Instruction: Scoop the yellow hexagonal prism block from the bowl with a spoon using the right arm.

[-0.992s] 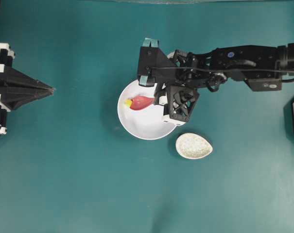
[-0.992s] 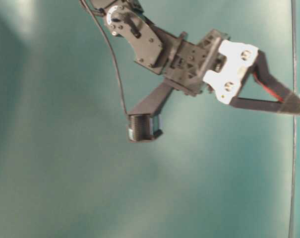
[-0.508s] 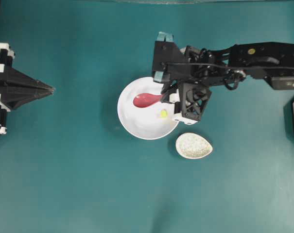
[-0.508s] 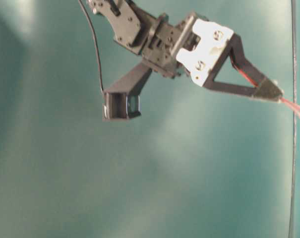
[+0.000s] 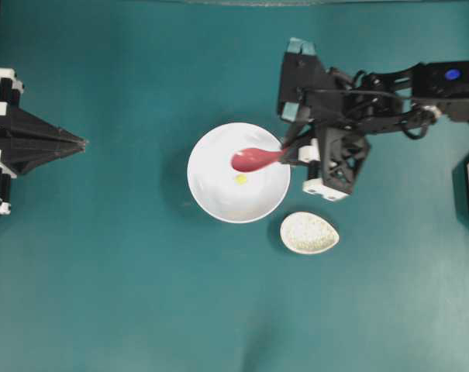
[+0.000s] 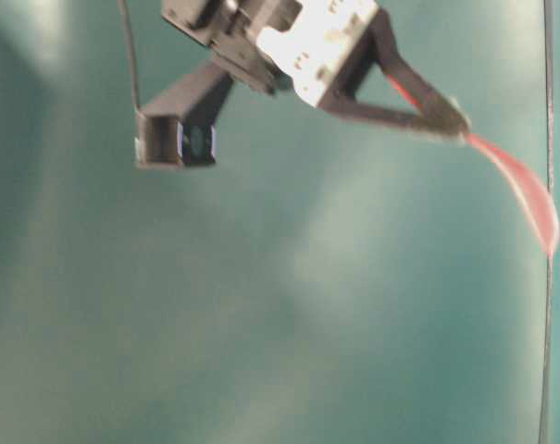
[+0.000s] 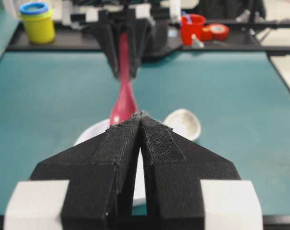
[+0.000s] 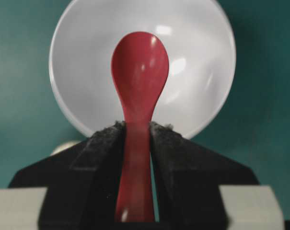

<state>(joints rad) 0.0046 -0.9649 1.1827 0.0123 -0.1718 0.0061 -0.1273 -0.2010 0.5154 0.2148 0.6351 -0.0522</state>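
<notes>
Block [image 5: 240,179], tiny and yellow, lies loose on the floor of the white bowl [image 5: 207,198], just below the scoop of the spoon [image 5: 254,160] and apart from it. The right gripper [image 5: 290,145] clamps the red spoon's handle between its two black pads; the wrist view shows the spoon [image 8: 139,72] running straight out ahead of the jaws, with the scoop empty and held over the bowl [image 8: 202,57]. From table level the spoon [image 6: 520,190] slopes down from the jaw tips. A speckled spoon rest [image 5: 309,232] sits on the teal table [image 5: 125,294] just beside the bowl, below the gripper. The left gripper [image 5: 81,142] hangs well off at the far side, its jaws pressed together on nothing and pointing towards the bowl. Nothing lies between spoon and block.
</notes>
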